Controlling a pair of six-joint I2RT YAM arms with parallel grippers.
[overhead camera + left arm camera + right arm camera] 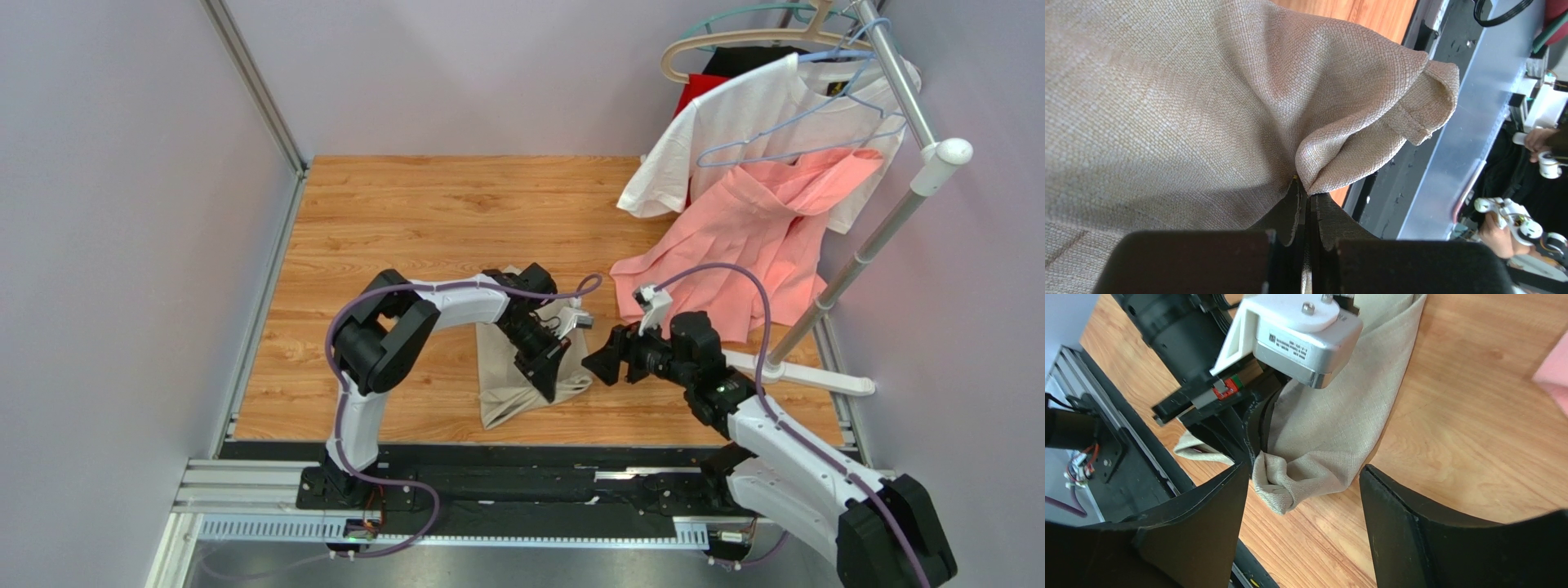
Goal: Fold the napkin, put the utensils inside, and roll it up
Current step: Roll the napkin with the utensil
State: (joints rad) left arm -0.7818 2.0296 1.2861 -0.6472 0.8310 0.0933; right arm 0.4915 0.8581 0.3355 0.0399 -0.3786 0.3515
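The beige napkin [521, 382] lies mostly spread near the table's front edge, its front part gathered and folded. My left gripper [552, 364] is shut on a pinched fold of it, and the cloth [1198, 104] fills the left wrist view above the closed jaws [1306, 191]. Just to the right, my right gripper [601, 363] faces the cloth and stands open. In the right wrist view a crumpled corner of the napkin [1290, 487] lies on the wood just ahead of the gap between those spread jaws [1303, 473], untouched. The utensils are out of view.
A salmon-pink garment [748, 239] and a white T-shirt [748, 116] hang from a rack [877, 239] at the back right, the pink one draping onto the wooden table [429, 208]. A metal rail [491, 496] runs along the near edge.
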